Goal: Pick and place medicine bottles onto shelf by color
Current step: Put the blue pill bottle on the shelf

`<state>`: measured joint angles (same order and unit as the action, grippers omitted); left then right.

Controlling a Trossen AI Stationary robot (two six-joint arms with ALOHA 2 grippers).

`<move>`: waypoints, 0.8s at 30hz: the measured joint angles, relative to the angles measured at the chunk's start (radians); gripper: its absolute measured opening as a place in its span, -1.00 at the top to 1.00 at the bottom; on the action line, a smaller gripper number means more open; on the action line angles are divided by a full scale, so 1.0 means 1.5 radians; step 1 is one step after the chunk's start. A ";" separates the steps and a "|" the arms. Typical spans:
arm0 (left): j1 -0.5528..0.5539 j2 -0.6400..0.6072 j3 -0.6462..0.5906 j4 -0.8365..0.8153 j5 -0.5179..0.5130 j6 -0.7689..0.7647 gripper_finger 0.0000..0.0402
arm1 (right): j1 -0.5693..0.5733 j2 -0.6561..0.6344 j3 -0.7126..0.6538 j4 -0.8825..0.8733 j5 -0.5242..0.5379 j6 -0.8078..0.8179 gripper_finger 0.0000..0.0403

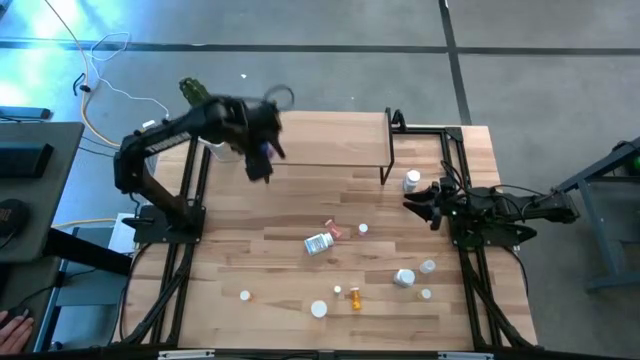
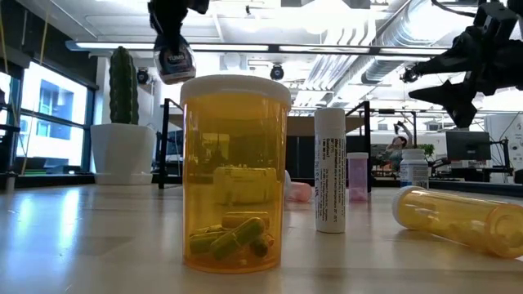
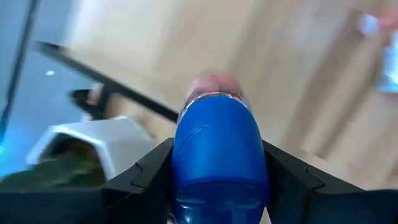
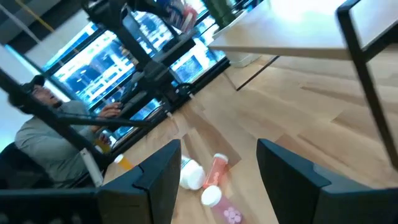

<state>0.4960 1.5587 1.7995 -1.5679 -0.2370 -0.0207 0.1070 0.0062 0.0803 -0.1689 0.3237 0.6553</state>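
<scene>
The left gripper [image 1: 262,160] was raised above the counter [image 1: 250,250] near the shelf's [image 1: 320,140] left end, its fingers clamped on a blue bottle [image 3: 219,155]. The right gripper [image 1: 418,203] waited open and empty by the shelf's right leg. Other bottles lay scattered on the counter. The rounded bottle could slip or tip over if released too high.

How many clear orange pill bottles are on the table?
2: the upright orange bottle nearest the low camera, and the lying orange bottle to its right. More may be hidden.
</scene>
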 joint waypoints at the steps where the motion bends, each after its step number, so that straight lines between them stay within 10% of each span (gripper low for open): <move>1: 0.023 0.000 0.009 0.000 -0.004 0.016 0.10 | 0.000 0.000 0.000 0.000 0.010 0.000 0.00; 12: 0.210 0.001 0.068 0.058 -0.009 0.117 0.10 | 0.000 0.000 0.000 0.000 0.099 0.002 0.00; 24: 0.250 0.087 0.128 0.082 -0.006 0.191 0.08 | 0.000 0.000 0.000 0.000 0.139 0.002 0.00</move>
<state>0.8715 1.6890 1.9918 -1.4448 -0.2462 0.2657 0.1066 0.0059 0.0803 -0.1684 0.5316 0.6586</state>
